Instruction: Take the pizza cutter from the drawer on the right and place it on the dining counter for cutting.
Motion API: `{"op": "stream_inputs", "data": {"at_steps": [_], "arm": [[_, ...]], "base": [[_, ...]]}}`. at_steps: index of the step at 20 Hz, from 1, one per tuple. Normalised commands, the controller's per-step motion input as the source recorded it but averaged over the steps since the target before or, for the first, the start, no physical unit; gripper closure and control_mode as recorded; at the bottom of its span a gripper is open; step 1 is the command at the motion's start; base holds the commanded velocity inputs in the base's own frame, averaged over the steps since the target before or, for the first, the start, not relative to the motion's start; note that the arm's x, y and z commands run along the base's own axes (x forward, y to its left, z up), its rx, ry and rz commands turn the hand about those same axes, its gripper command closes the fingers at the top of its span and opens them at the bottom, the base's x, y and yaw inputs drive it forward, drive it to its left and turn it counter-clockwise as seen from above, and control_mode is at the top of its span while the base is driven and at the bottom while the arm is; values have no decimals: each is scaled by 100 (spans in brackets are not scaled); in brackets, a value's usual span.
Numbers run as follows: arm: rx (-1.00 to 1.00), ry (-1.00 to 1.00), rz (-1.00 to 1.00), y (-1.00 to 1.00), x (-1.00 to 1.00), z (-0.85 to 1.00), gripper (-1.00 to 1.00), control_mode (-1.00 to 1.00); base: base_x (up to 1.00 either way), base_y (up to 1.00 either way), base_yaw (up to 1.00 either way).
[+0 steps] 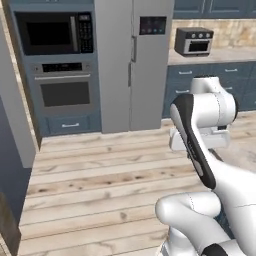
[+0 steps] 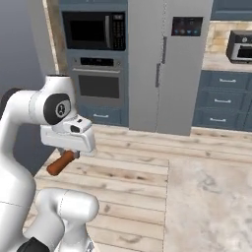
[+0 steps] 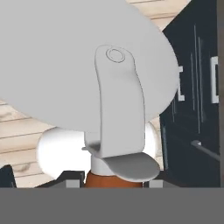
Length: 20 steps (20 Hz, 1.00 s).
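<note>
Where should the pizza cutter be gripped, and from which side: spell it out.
Grip the pizza cutter by its reddish-brown handle, coming from above, side-on to the handle, jaws closing across the shaft. The handle is a narrow round shaft, while the wheel is a broad thin disc. The gripper holds it this way now.

Plank floor (image 1: 100, 175) before a grey fridge (image 1: 132, 65) and wall ovens (image 1: 65, 80).

Arm (image 1: 210, 165): glossy white rounded shells, fat tubular links. Black band along one link; dark round cap with a small pale ring mark at the joint (image 2: 58, 109) above the pincer. Boxy white hand (image 2: 69, 137), small dark opening on its upper block.
</note>
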Motion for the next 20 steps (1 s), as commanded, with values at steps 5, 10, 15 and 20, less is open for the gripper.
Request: {"op": "stream_inputs", "data": {"at_steps": [5,10,15,20], "arm": [[0,0,0,0,0,0,100,100],[0,0,0,0,0,0,100,100],[0,0,0,0,0,0,100,100],[0,0,0,0,0,0,100,100]], "base": [[100,24,-21],[90,61,-59],[63,67,-76],[52,60,-80]]}}
